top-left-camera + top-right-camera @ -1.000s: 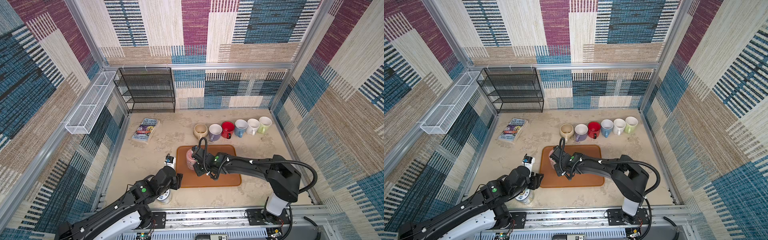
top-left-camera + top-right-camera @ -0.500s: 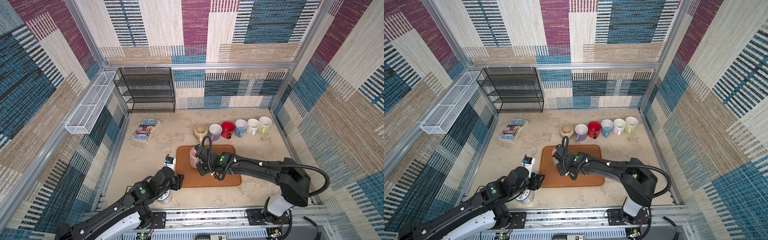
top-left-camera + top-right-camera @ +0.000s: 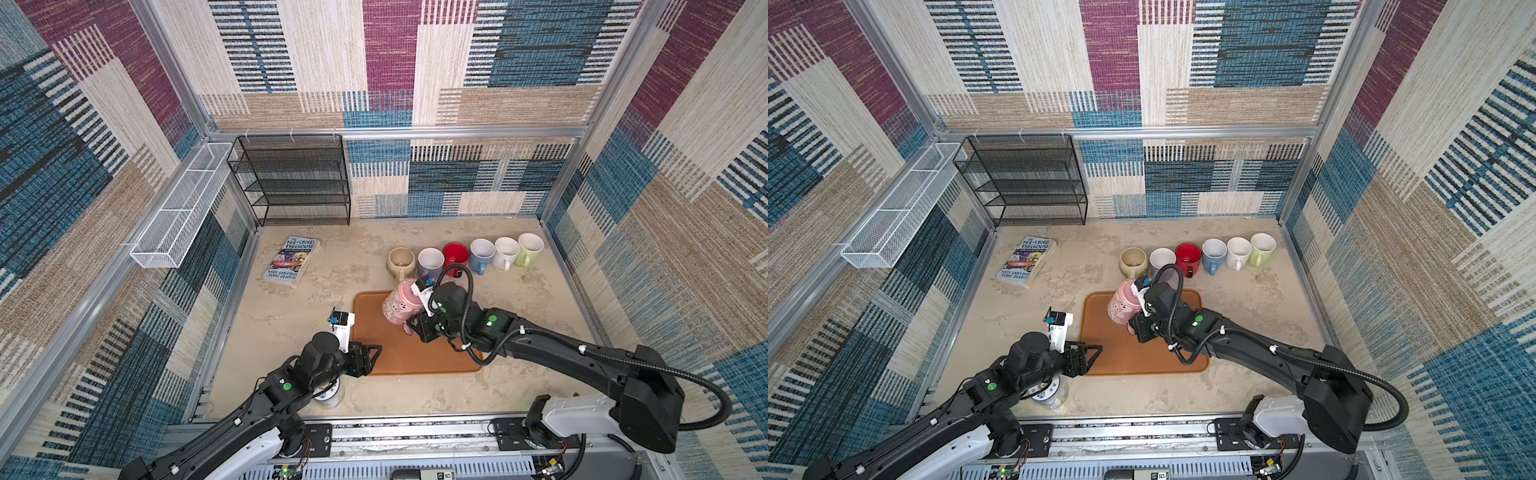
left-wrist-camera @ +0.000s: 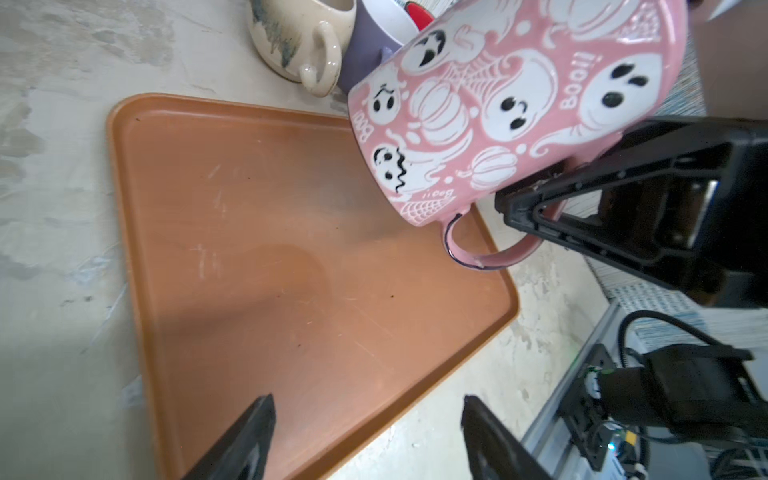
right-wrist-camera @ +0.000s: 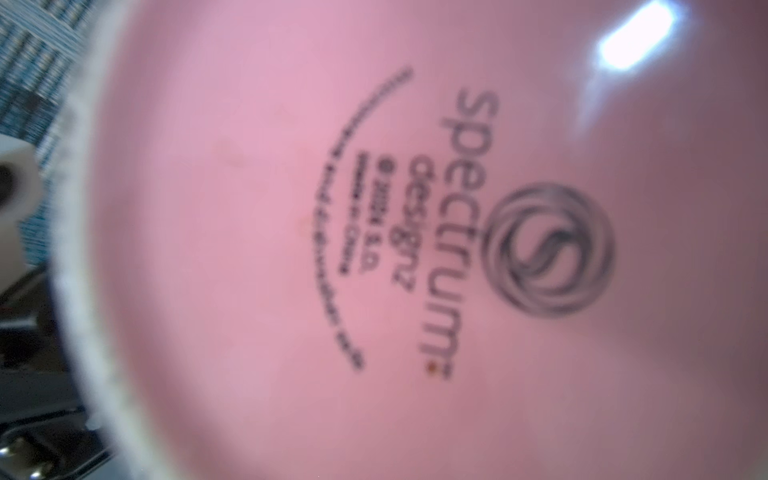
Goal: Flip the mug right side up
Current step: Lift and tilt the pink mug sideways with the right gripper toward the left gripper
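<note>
top views: six mugs in row, one pink mug

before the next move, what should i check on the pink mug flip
1. Grip: right jaws shut on the handle of the pink mug: ok.
2. Lift: mug clear of the tray: ok.
3. Orientation: mug right side up: not ok, it is tilted.
4. Other arm: left jaws open, empty, apart from the mug: ok.
5. Clearance: gap to the beige mug and purple mug behind: cannot tell.
</note>
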{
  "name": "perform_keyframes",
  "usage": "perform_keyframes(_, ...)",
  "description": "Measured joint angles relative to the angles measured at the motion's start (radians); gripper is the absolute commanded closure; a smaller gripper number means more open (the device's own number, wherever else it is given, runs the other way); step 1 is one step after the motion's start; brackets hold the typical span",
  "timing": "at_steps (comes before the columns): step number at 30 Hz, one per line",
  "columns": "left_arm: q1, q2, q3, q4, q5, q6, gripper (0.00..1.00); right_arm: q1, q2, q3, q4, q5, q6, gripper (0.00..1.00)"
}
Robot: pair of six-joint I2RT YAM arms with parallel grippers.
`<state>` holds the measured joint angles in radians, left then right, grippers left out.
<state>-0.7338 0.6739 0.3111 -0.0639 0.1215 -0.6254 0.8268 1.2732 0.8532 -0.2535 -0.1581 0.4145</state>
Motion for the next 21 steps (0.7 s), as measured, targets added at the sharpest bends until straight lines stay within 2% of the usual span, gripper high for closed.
perform_keyframes(7,0.040,0.109,-0.042,0.280,0.164,-0.048,0.22,-0.085,-0.100,-0.093,0.152,-0.225,0.018,1.00)
perform_keyframes(12,0.051,0.204,-0.048,0.481,0.257,-0.083,0.22,-0.109,-0.128,-0.130,0.239,-0.347,0.053,1.00)
perform_keyframes(21,0.054,0.275,-0.058,0.762,0.343,-0.122,0.26,-0.137,-0.141,-0.167,0.399,-0.514,0.112,1.00)
